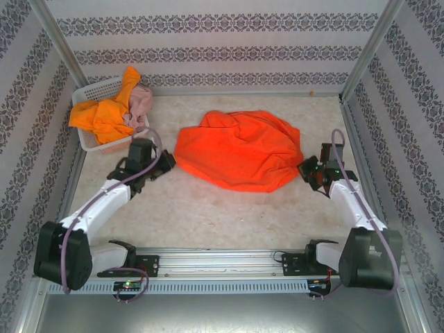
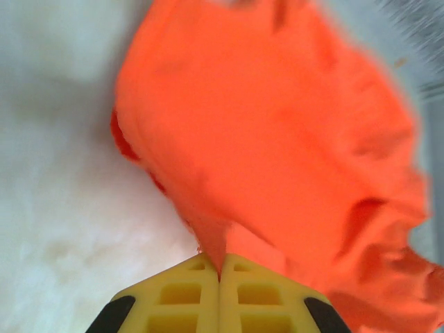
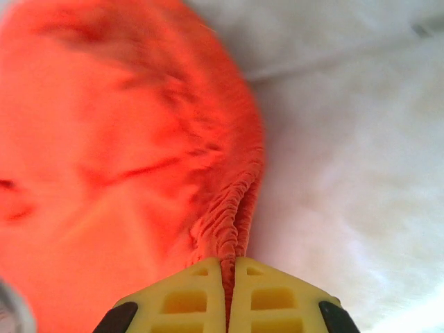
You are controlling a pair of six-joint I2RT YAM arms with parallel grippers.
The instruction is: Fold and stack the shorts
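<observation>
The red-orange shorts (image 1: 239, 149) were soft matt cloth, creased all over, with a finely gathered, ribbed waistband (image 3: 225, 222). The left fingers (image 2: 182, 295) and right fingers (image 3: 272, 300) were matt yellow moulded plastic with recessed cells. The counter (image 1: 208, 208) looked pale, mottled and dull, like stone. The basket (image 1: 89, 91) was white plastic mesh. The bright orange shorts (image 1: 104, 118) and dusty pink shorts (image 1: 142, 103) were limp matt cloth. The arm shells (image 1: 104, 198) were smooth white plastic.
</observation>
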